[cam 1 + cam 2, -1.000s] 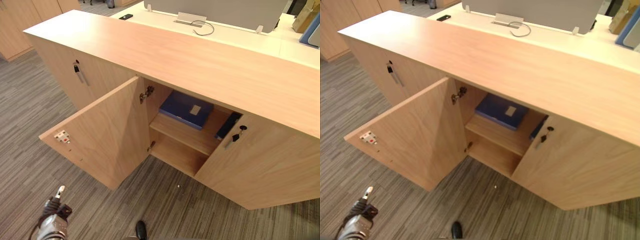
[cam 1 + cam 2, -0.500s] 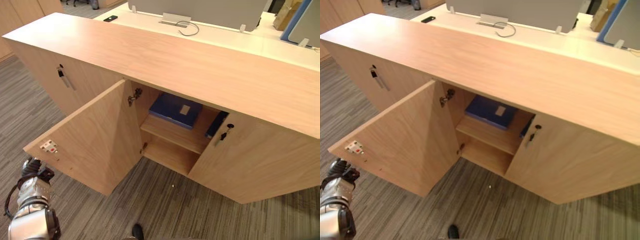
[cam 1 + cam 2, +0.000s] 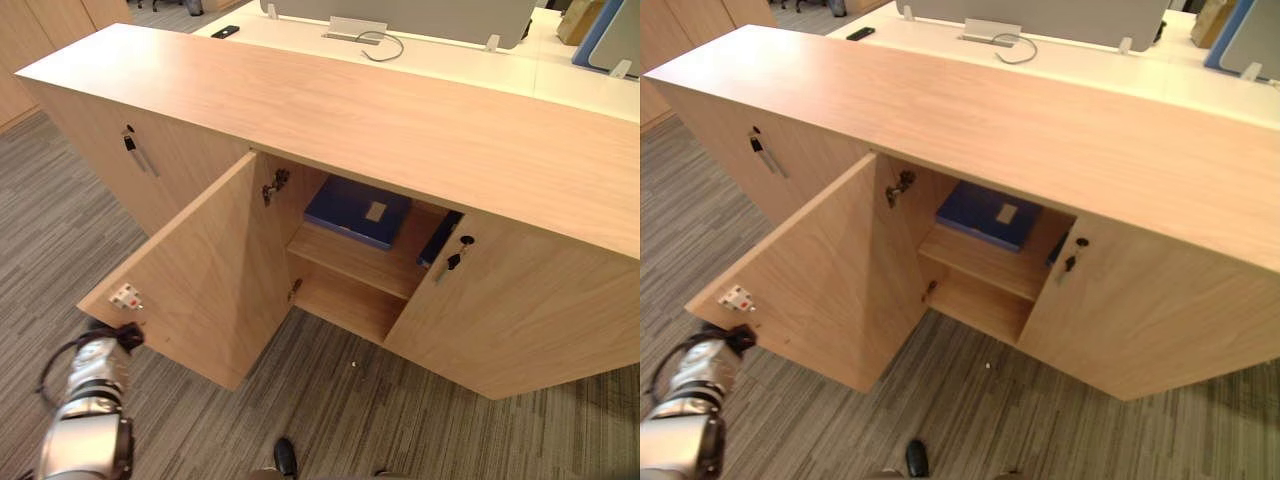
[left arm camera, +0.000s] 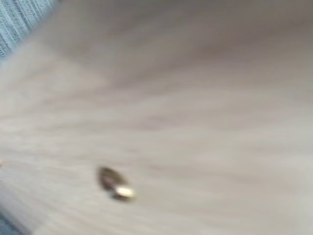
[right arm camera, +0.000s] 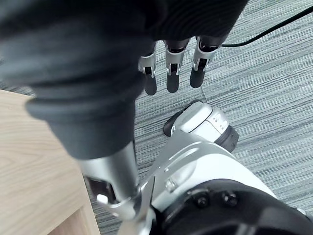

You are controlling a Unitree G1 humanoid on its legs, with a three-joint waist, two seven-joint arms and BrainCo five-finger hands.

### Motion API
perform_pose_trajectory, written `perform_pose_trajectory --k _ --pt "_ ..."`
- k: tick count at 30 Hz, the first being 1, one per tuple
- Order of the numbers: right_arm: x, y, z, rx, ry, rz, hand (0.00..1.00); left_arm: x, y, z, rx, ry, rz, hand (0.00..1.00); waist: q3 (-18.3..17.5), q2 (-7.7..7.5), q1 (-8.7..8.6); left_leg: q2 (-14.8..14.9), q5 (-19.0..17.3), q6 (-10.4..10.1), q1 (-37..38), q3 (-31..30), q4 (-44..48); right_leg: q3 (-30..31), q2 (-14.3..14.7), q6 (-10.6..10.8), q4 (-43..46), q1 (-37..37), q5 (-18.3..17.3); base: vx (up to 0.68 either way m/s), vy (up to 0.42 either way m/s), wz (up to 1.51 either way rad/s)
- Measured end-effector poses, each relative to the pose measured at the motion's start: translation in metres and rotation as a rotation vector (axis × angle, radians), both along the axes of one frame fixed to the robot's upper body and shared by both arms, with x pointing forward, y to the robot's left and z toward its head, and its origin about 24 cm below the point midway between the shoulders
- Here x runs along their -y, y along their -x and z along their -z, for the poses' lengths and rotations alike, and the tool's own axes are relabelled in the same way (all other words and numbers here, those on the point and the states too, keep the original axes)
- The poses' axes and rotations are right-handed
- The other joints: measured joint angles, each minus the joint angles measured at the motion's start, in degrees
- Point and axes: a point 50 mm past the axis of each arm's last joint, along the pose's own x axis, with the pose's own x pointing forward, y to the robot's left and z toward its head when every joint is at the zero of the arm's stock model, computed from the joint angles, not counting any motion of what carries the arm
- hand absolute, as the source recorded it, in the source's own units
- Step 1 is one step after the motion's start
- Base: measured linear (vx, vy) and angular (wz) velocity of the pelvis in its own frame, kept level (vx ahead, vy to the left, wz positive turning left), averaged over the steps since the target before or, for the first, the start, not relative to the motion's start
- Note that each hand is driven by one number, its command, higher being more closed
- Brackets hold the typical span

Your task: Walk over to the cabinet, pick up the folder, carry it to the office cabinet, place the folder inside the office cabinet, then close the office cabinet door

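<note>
Left eye view: a low wooden cabinet (image 3: 400, 120) has its left door (image 3: 200, 270) swung wide open. The blue folder (image 3: 355, 208) lies flat on the upper shelf (image 3: 372, 266) inside. The left hand (image 3: 122, 336) is at the door's lower outer corner; whether it grips anything cannot be told.

Right eye view: a key (image 3: 1072, 262) sits in the closed right door.

Left wrist view: pale wood up close, with a small brass fitting (image 4: 115, 184).

Right wrist view: the right hand (image 5: 174, 68) hangs relaxed and empty above the grey carpet (image 5: 264, 98).
</note>
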Motion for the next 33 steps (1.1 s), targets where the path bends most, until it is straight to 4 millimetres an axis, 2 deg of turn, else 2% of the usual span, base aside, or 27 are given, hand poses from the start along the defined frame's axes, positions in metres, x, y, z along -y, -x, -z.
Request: perform_pose_trajectory --k 1,3,6,7,8,10,13,14,16,18,21,23,26,29,33 --pt "0.0 0.0 0.0 0.0 -0.002 -0.001 0.0 0.006 0.0 0.003 -0.002 -0.002 0.026 0.0 0.0 0.0 0.12 -0.2 0.1 0.1 0.0 -0.2 0.0 -0.1 -0.1 0.0 0.0 0.1 0.0 -0.01 0.0 0.16" --pt "0.001 -0.001 0.0 -0.004 0.001 -0.015 0.0 0.036 0.0 0.013 0.027 -0.003 0.143 0.0 -0.2 0.09 0.41 -0.6 0.4 0.5 -0.1 -1.2 0.0 -1.6 -0.5 0.1 -0.1 0.8 -0.1 -0.02 -0.012 0.27" --pt "0.004 -0.009 -0.001 0.006 0.01 -0.071 0.0 0.067 0.009 0.023 0.042 0.005 0.267 0.0 -0.3 0.04 0.59 -0.8 0.7 0.9 -0.3 -2.1 0.0 -1.9 -0.9 0.2 -0.1 0.9 -0.1 -0.05 -0.013 0.16" --pt "0.005 -0.013 -0.001 0.011 0.015 -0.097 0.0 0.092 0.014 0.031 0.045 0.032 0.368 0.0 -0.5 0.03 0.59 -1.3 0.9 1.1 -0.8 -2.6 0.0 -2.4 -1.2 0.7 -0.3 0.8 -0.5 -0.08 -0.003 0.21" --pt "0.005 -0.014 -0.001 0.011 0.017 -0.107 0.0 0.104 0.016 0.034 0.044 0.049 0.412 0.0 -0.7 0.06 0.57 -1.5 1.0 1.2 -1.0 -2.9 0.0 -2.7 -1.4 0.8 -0.3 0.7 -0.6 -0.08 0.002 0.26" --pt "0.006 -0.021 -0.001 0.018 0.023 -0.144 0.0 0.146 0.026 0.045 0.048 0.107 0.564 0.0 -1.4 -0.04 0.59 -1.7 1.2 1.1 -1.1 -3.4 0.0 -3.0 -1.5 0.6 -0.2 0.8 -0.8 -0.05 0.001 0.13" --pt "0.004 -0.029 -0.001 0.029 0.024 -0.192 0.0 0.178 0.033 0.05 0.029 0.113 0.718 0.0 -2.3 -0.3 0.33 -1.7 1.4 1.1 -1.1 -3.5 -0.1 -3.0 -1.5 0.7 -0.2 0.9 -0.9 -0.05 -0.013 0.01" --pt "0.002 -0.036 -0.001 0.041 0.022 -0.227 0.0 0.192 0.035 0.056 0.003 0.135 0.747 0.0 -2.8 -0.35 -0.1 -1.6 1.6 1.1 -1.1 -3.6 -0.1 -3.0 -1.4 0.7 -0.2 0.9 -0.9 -0.05 -0.024 0.0" --pt "-0.001 -0.045 -0.001 0.057 0.019 -0.265 0.0 0.204 0.043 0.065 -0.045 0.164 0.778 0.0 -2.9 -0.51 -1.29 -1.4 1.7 1.2 -1.1 -3.6 -0.1 -3.0 -1.3 0.7 -0.2 0.9 -0.9 -0.02 -0.013 0.0" --pt "-0.003 -0.05 -0.002 0.059 0.026 -0.315 0.0 0.232 0.054 0.072 -0.103 0.198 0.892 0.0 -2.9 -0.54 -2.17 -1.4 1.7 1.2 -1.2 -3.5 0.0 -2.9 -1.3 0.8 -0.3 0.8 -0.8 0.0 0.0 0.0" --pt "-0.005 -0.057 -0.002 0.066 0.029 -0.328 0.0 0.263 0.066 0.076 -0.139 0.251 1.015 0.0 -2.6 -0.91 -3.07 -1.3 1.8 1.4 -1.2 -3.2 0.0 -2.7 -1.1 1.1 -0.4 0.7 -0.6 0.02 -0.013 -0.04" --pt "-0.006 -0.059 -0.002 0.069 0.029 -0.333 0.0 0.273 0.068 0.075 -0.129 0.269 1.043 0.0 -2.5 -1.24 -3.38 -1.2 1.7 1.4 -1.1 -2.6 0.0 -2.1 -0.9 1.3 -0.3 0.5 -0.5 0.05 -0.028 -0.18" --pt "-0.007 -0.065 -0.002 0.077 0.032 -0.348 0.0 0.272 0.069 0.075 -0.132 0.267 1.051 0.0 -2.3 -1.53 -4.19 -0.1 1.2 0.9 -0.2 0.3 0.0 0.5 -0.2 1.3 0.7 -0.5 -0.5 0.04 -0.025 -0.4" --pt "-0.007 -0.069 -0.003 0.075 0.041 -0.397 0.0 0.261 0.071 0.08 -0.156 0.258 1.024 0.0 -2.1 -1.58 -4.24 2.2 0.4 0.1 2.1 4.8 0.0 2.3 1.4 1.1 3.3 -2.1 -0.1 0.0 -0.069 -0.86" --pt "-0.008 -0.075 -0.004 0.079 0.049 -0.441 0.0 0.24 0.073 0.092 -0.215 0.282 0.908 0.0 -1.4 -1.36 -4.56 5.3 -0.1 -1.3 4.0 11.3 0.0 -2.0 3.9 -0.6 2.2 -3.8 2.8 -0.07 -0.108 -0.93"
